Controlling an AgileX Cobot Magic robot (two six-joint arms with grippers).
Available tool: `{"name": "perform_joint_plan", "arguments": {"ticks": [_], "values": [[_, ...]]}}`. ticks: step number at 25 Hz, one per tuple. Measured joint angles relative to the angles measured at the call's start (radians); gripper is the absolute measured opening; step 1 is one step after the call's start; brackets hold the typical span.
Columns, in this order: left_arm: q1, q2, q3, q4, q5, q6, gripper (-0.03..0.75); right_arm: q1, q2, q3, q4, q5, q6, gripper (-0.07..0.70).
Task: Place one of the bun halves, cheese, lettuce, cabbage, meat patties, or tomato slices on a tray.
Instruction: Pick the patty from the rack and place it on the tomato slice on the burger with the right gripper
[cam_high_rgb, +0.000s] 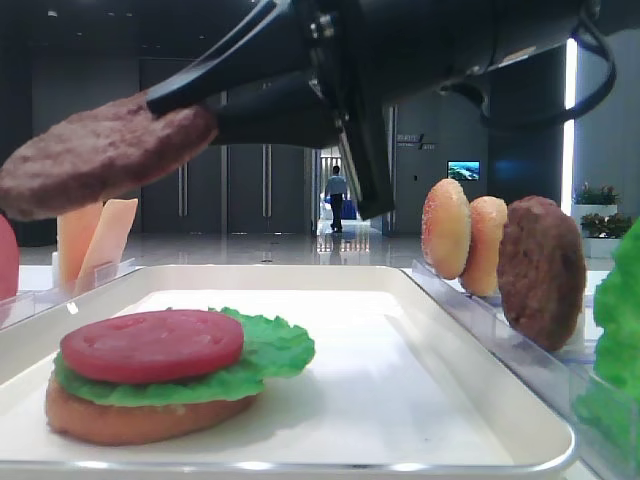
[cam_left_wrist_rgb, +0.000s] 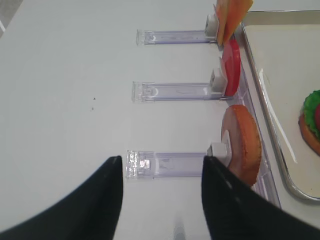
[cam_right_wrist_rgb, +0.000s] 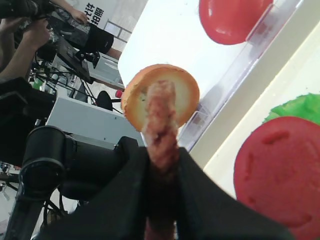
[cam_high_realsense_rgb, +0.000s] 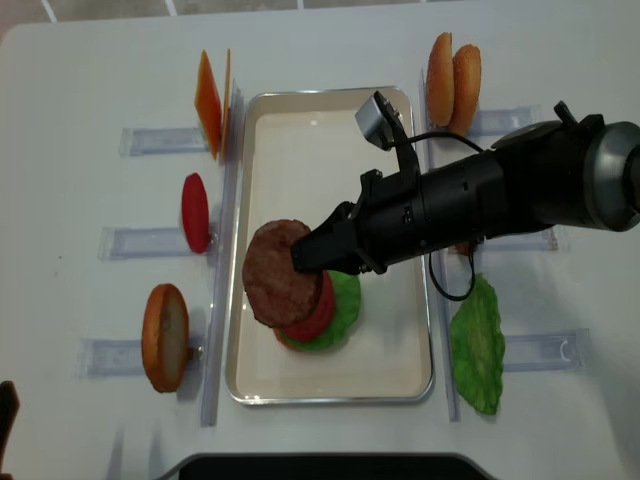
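My right gripper (cam_high_realsense_rgb: 312, 256) is shut on a dark-brown meat patty (cam_high_realsense_rgb: 280, 272) and holds it just above the stack on the white tray (cam_high_realsense_rgb: 300, 130). That stack is a brown bun half (cam_high_rgb: 130, 420), green lettuce (cam_high_rgb: 272, 350) and a red tomato slice (cam_high_rgb: 150, 343). In the right wrist view the patty (cam_right_wrist_rgb: 161, 125) shows edge-on between the black jaws. My left gripper (cam_left_wrist_rgb: 162, 160) stands open over the table left of the tray, with nothing in it.
Clear racks line both sides of the tray. On the left stand cheese (cam_high_realsense_rgb: 208, 102), a tomato slice (cam_high_realsense_rgb: 195, 212) and a bun half (cam_high_realsense_rgb: 165, 337). On the right stand two bun halves (cam_high_realsense_rgb: 452, 75), another patty (cam_high_rgb: 541, 270) and a lettuce leaf (cam_high_realsense_rgb: 477, 345).
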Motion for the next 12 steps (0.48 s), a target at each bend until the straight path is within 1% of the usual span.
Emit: {"name": "perform_joint_plan", "arguments": {"ticks": [8,12], "values": [[0.0,0.0,0.0,0.0,0.0,0.0,0.391,0.018,0.074,0.0,0.028,-0.002,-0.041,0.097],[0.0,0.0,0.0,0.0,0.0,0.0,0.391,0.018,0.09,0.0,0.029,-0.025,-0.067,0.097]]}}
